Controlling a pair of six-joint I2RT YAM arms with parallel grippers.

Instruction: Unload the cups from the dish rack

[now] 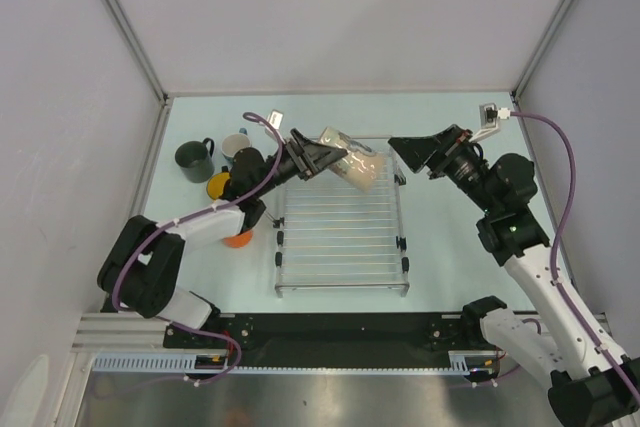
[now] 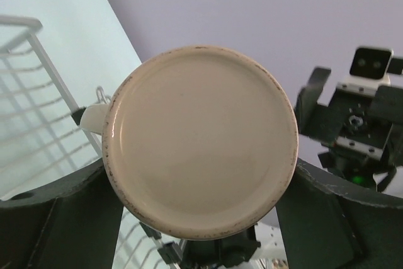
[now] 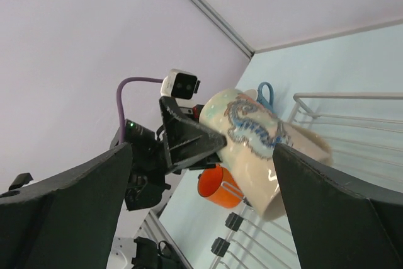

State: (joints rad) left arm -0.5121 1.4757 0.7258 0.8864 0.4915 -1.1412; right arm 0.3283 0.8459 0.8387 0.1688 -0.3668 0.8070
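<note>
Left tool (image 1: pixel 322 158) clamped on the tall beige mug (image 1: pixel 356 169), which juts out tilted just ahead of it, above the dish rack's (image 1: pixel 340 247) far end; best swing it clear of the bars, right it, then lower gently to the tabletop (image 1: pixel 450 247) near the dark grey mug (image 1: pixel 193 159); right tool (image 1: pixel 418 153) wide, empty, close to the mug

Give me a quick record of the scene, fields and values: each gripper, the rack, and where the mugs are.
left gripper: shut on beige mug, tilted above the rack's far end
right gripper: open, holding nothing, at rack's far right corner
dish rack: no mugs on its bars
table left of rack: dark grey mug, blue mug, yellow mug, orange mug
</note>
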